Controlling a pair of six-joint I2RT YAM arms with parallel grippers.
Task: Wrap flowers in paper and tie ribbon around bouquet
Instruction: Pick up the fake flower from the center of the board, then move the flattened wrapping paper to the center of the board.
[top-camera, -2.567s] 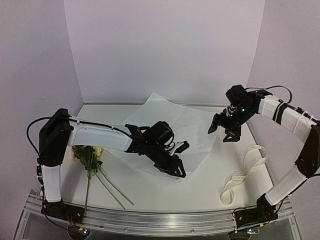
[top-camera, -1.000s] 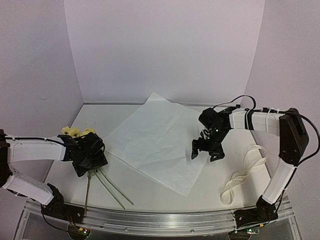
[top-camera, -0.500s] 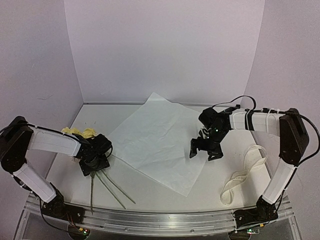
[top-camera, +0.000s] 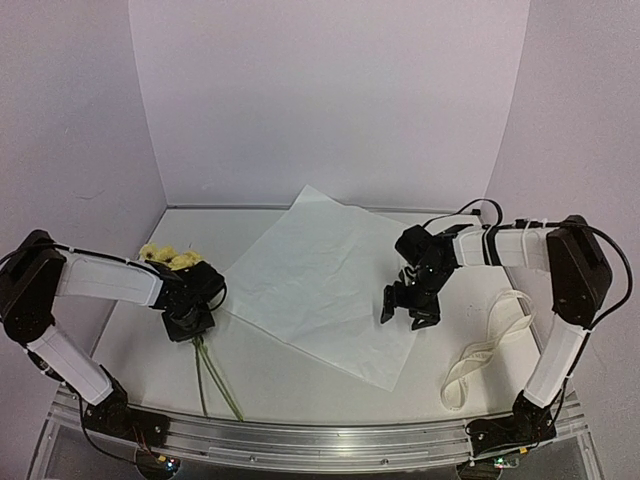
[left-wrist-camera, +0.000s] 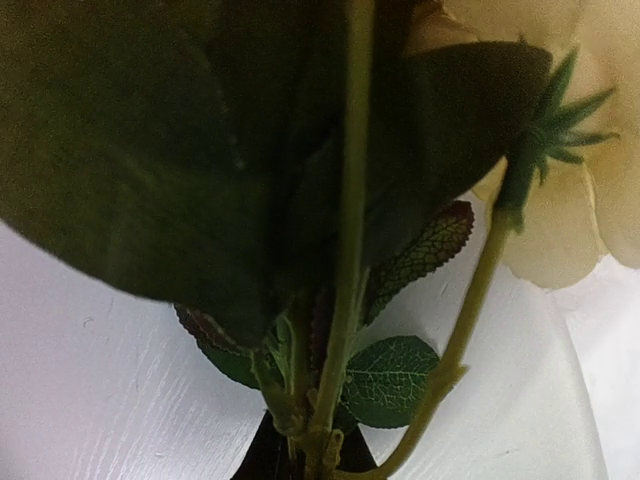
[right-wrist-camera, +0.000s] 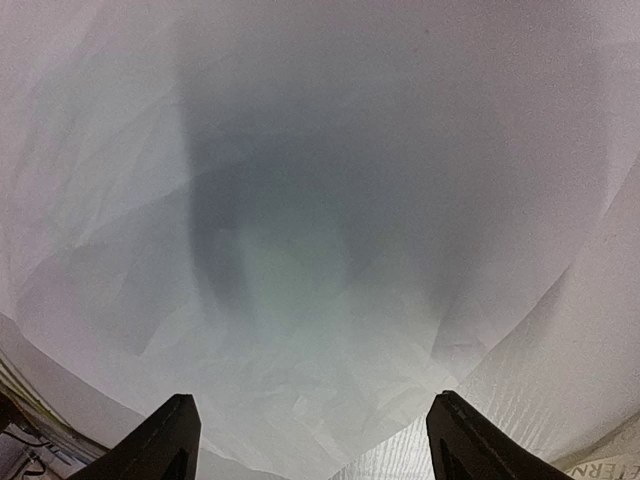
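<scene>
The left gripper is clamped on the flowers at the stems, just left of the paper; lift clear before swinging onto it, blooms toward its far corner; the right gripper, jaws spread, should pin the paper's right side.

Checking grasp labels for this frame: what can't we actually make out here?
Left pincer grip: the top view is too small, and in the left wrist view only the fingertips show, around the stems at the bottom edge.
Right pincer contact with the paper: it is open, but the right wrist view is blurred and the top view too small.
Printed lettering, right wrist view: cut off by the bottom edge, unreadable.
</scene>
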